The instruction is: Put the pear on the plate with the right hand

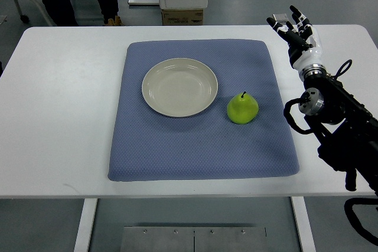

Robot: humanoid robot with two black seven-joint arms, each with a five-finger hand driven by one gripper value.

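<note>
Starting from the near edge of the blue mat [201,151], we find only bare cloth on our side of the pear [243,108]. The pear sits on the mat toward its right half, upright with its dark stem pointing up, just beside the plate [179,87] and to the right of it, apart from the rim by a narrow strip of mat. The plate, pale and shallow, holds nothing.

We judge the pear to be light, firm and smooth-skinned, so it could roll or slip if pinched near the narrow top; its rounded shape makes it tip easily. We would take it around the broad lower belly, fingers on opposite sides, thumb opposing, and keep the stem clear.

Our right arm [339,122] comes in from the right, off the mat and over the white table [59,116]. Beyond the pear, well apart from it and past the mat's far right corner, our right hand [293,29] hangs near the table's far edge, fingers extended and loosely spread, holding nothing and touching nothing we can make out. The reach to the pear is not yet begun. Our left arm does not show.
</note>
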